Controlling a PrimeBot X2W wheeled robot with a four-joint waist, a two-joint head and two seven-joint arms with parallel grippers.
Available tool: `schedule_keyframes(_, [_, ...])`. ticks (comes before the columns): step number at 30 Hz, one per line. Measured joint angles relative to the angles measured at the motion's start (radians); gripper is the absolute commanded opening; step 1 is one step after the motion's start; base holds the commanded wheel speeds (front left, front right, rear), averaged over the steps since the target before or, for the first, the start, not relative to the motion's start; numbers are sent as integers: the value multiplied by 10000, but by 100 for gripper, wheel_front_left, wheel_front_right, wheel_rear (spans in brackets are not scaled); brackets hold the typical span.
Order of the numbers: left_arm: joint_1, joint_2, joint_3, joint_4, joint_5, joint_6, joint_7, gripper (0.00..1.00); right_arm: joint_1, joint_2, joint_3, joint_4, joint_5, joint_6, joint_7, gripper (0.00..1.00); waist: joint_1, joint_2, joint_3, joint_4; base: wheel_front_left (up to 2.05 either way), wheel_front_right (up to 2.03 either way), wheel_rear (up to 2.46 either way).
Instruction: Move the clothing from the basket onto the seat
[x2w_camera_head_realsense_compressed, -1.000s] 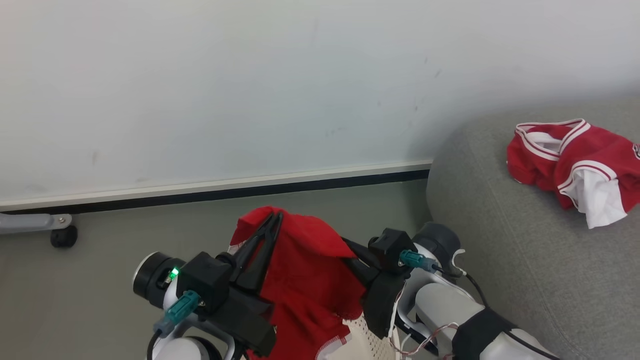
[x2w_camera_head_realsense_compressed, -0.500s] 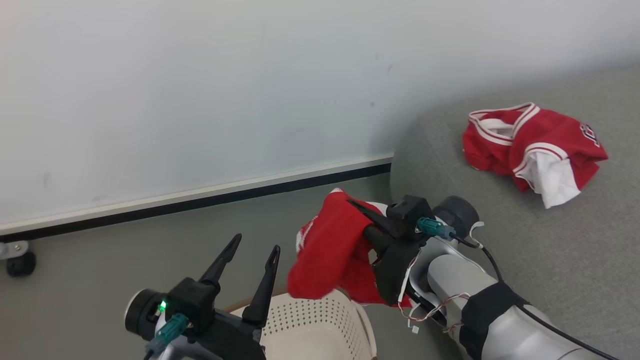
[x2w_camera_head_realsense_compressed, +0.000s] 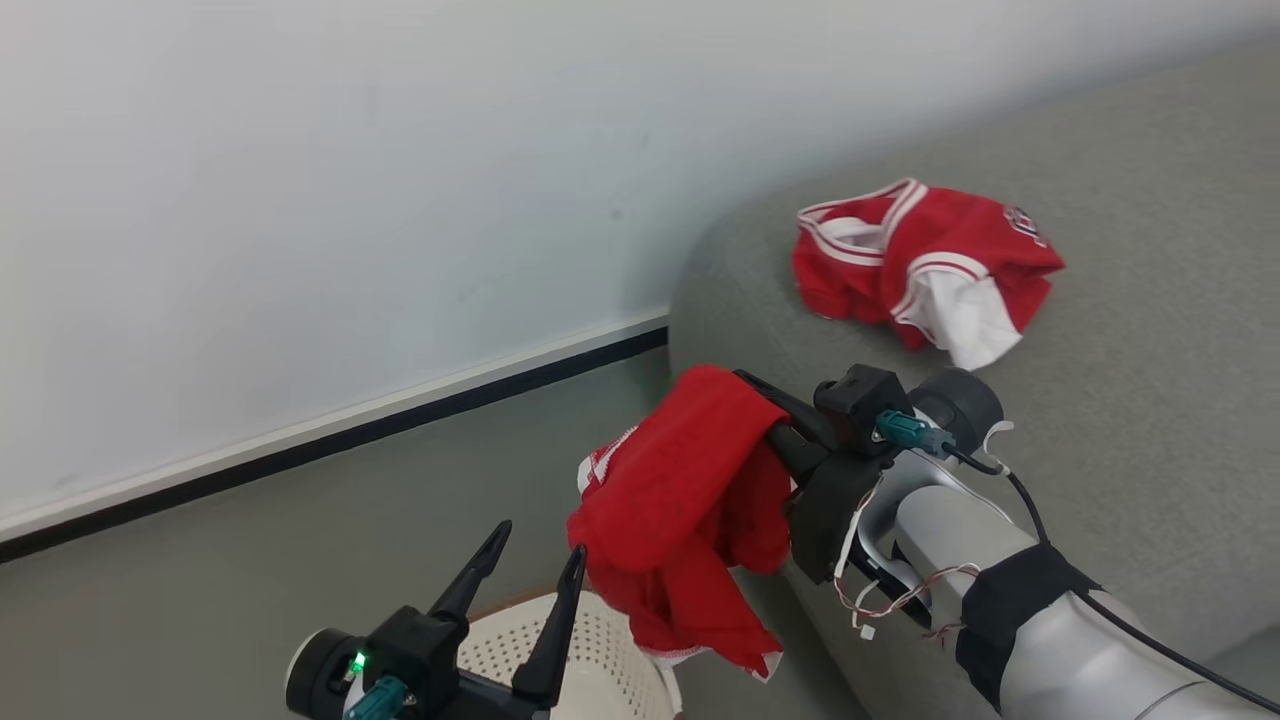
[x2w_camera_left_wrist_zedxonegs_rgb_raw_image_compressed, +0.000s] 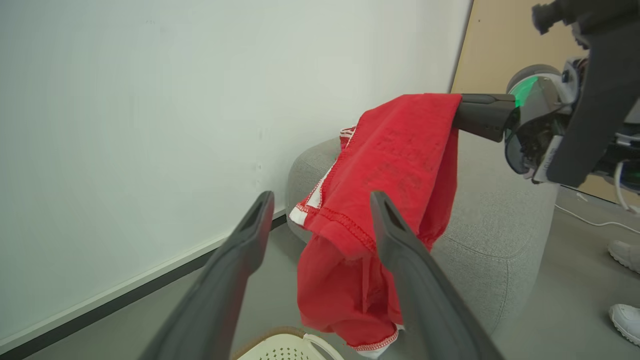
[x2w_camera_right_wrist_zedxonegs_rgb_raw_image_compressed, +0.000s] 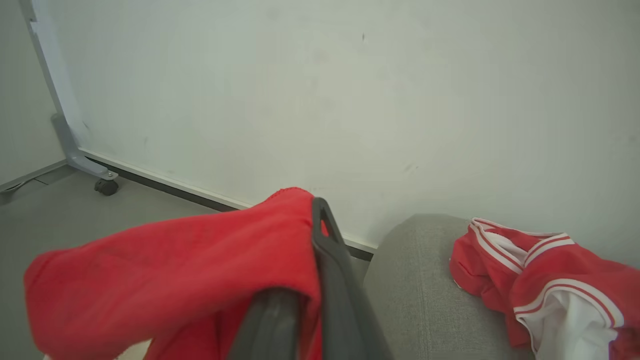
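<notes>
jersey (x2w_camera_head_realsense_compressed: 925, 265): crumpled, white lining out, lying far on the grey seat (x2w_camera_head_realsense_compressed: 1150, 380) | plain red piece (x2w_camera_head_realsense_compressed: 680, 510): bunched, hanging mid-air beside seat's left edge, above basket's right rim | basket (x2w_camera_head_realsense_compressed: 610, 660): cream, upright on floor, near

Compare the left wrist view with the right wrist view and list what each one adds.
Left wrist view: left gripper with fingers open, basket rim, a person's white shoes. Right wrist view: wheeled frame foot, jersey lying plainly on the seat. Both: plain red piece pinched by the shut right gripper, the seat, white wall.
</notes>
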Motion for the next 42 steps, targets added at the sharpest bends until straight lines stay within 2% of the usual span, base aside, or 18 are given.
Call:
schedule_keyframes(9, [182,-174,-247,146,-2,0,-209,100,24,-625,-157,-604,-192,-23,-2,0,0,-1,2,-1241,0,0,0])
schedule_keyframes(14, [-7,-305,-502,257,17,-92,-238,100,91,-1287,-479,-995,-201,-207,-2,0,0,0,134,-1823,0,0,0])
schedule_keyframes(18, [-296,-309,-602,479,44,-148,-251,100,265,-1430,-627,-1227,-201,-328,-2,0,0,0,352,-2072,0,0,0])
schedule_keyframes(29, [-208,-291,-625,729,44,-157,-439,100,-58,-1540,-993,-1352,-199,-378,-2,0,0,0,588,-2186,0,0,0])
schedule_keyframes(32, [-85,-253,-593,633,67,-75,-441,100,-673,-1684,-1302,-1342,-186,-364,-2,0,0,0,669,-2179,0,0,0])
schedule_keyframes(36, [-27,-219,-662,389,182,-71,-439,100,-1538,-2249,-1912,-1198,15,-364,-4,0,0,-1,889,-2065,0,0,0])
schedule_keyframes(42, [-218,119,-686,-222,525,-75,-330,100,-3663,-2757,-2855,-598,504,-274,-75,0,1,0,1533,-1698,0,0,0])
